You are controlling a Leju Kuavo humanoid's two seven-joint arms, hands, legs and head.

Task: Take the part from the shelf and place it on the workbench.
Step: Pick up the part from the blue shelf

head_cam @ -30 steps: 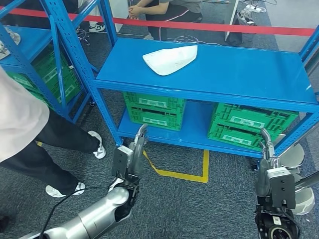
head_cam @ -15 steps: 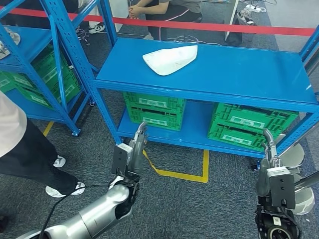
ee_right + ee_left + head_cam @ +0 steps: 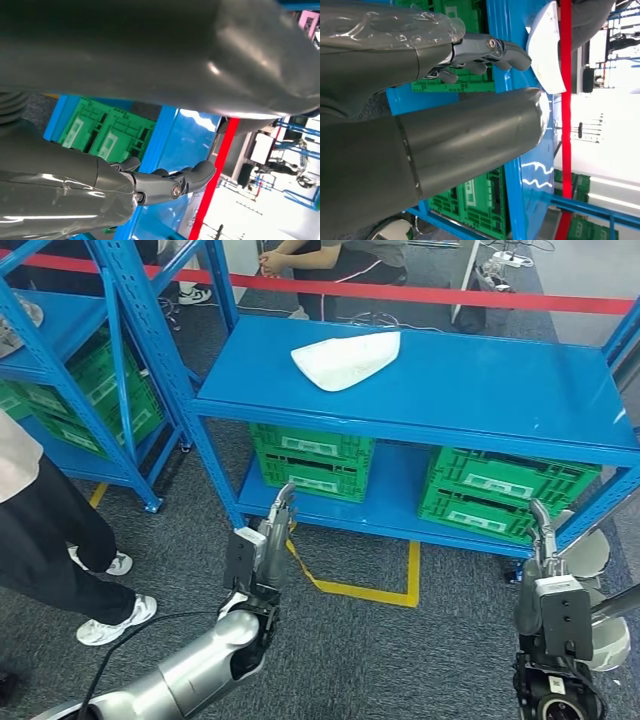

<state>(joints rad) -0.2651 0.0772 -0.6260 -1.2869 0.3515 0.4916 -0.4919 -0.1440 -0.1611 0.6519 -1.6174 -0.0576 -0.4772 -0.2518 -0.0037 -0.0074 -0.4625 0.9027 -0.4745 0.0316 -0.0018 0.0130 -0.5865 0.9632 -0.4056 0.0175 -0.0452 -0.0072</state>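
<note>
Grey carpet runs under a blue shelf point(image 3: 453, 390), with a yellow floor marking point(image 3: 362, 585) just in front of it and a red barrier tape point(image 3: 423, 295) behind. Green crates point(image 3: 313, 460) sit on the lower level, left and right; whether anything is in them cannot be told. The white part point(image 3: 346, 358) lies on the top level, left of centre, touched by nothing. A second blue rack point(image 3: 75, 370) with more crates stands far left. A seated person point(image 3: 332, 260) is beyond the tape; another person's legs point(image 3: 53, 550) stand near left. The left hand point(image 3: 273, 535) and right hand point(image 3: 540, 540) hang low before the shelf, fingers released, holding nothing. Since half a second ago the near person has stepped slightly; the hands remain where they were.
</note>
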